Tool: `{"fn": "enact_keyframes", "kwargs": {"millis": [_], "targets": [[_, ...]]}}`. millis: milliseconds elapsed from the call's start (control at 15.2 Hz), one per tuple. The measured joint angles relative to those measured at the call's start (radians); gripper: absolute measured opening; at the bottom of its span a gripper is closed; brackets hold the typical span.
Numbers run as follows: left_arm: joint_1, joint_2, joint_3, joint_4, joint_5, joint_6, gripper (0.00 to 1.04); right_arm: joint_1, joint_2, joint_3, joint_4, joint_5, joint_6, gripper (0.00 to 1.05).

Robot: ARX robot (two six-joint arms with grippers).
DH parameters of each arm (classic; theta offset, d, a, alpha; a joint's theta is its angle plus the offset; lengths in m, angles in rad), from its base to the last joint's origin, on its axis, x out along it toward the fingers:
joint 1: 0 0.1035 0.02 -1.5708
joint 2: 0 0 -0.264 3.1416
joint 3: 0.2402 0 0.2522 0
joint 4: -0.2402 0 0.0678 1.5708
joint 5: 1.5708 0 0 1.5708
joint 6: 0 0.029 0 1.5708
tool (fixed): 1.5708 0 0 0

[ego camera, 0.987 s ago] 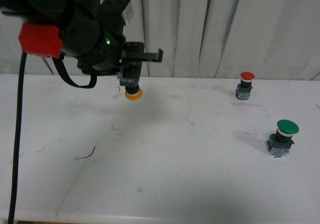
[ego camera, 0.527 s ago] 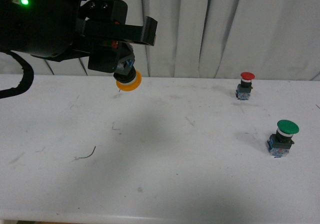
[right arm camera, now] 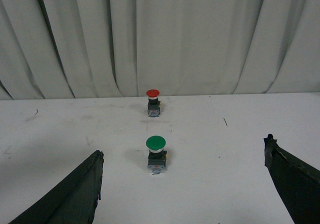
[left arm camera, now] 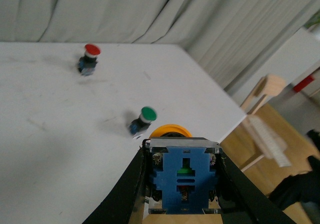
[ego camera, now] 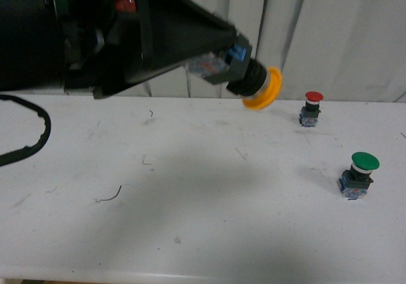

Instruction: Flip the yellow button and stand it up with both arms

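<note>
My left gripper [ego camera: 219, 59] fills the upper left of the front view, close to the camera and high above the white table [ego camera: 203, 201]. It is shut on the yellow button [ego camera: 257, 84], which lies sideways with its yellow cap pointing right and slightly down. In the left wrist view the button's blue base [left arm camera: 184, 176] faces the camera between the two black fingers [left arm camera: 125, 184], the yellow cap [left arm camera: 170, 131] beyond it. My right gripper [right arm camera: 182, 184] is open and empty above the table; only its two finger edges show. It is out of the front view.
A red-capped switch [ego camera: 312, 108] stands at the back right of the table, a larger green-capped switch [ego camera: 359, 173] nearer on the right. Both show in the right wrist view, red [right arm camera: 153, 101] and green [right arm camera: 156, 154]. Grey curtains hang behind. A black cable [ego camera: 28, 138] hangs at left.
My left arm has risen and swung right, toward the camera, carrying the yellow button. The button has turned from cap-down to lying sideways with the cap pointing right.
</note>
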Motion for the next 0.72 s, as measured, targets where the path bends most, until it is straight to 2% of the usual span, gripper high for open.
{"fn": "enact_keyframes", "kwargs": {"millis": [197,395,724], "targets": [[0.035,0.125,0.0,0.27,0.109,-0.236,0.33,0.0,0.0,0.0,0.0,0.0,0.0,0.98],[0.045,0.213,-0.001,0.509,0.174,-0.417,0.33,0.0,0.0,0.0,0.0,0.0,0.0,0.98],[0.043,0.303,0.028,0.644,0.169,-0.541,0.33,0.0,0.0,0.0,0.0,0.0,0.0,0.98]]}}
